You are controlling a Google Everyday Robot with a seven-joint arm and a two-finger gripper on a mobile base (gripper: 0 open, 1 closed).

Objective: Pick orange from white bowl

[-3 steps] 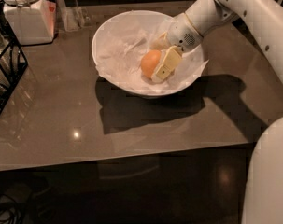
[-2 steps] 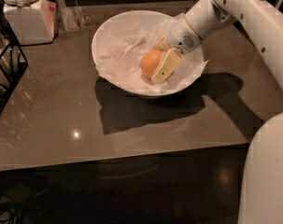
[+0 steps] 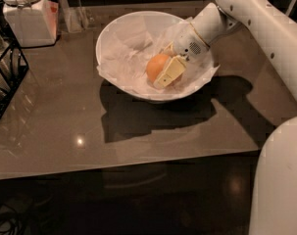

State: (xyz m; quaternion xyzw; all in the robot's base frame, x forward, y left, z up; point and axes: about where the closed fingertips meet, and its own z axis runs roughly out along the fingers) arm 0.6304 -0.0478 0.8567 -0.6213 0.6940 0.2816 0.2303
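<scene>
Orange [image 3: 156,66] sits right of centre in the white bowl [image 3: 109,31]. Gripper [image 3: 163,75] reaches in from the far right, hard against its right flank. Clamped or not, can't tell.

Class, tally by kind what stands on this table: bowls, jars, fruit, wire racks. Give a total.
bowl: 1
jar: 1
orange: 1
rack: 1
Total: 4
The pincer is in the bowl, against the orange.

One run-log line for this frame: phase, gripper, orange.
phase: grasp | gripper: inside white bowl, against orange | orange: on paper lining, not yet lifted
</scene>
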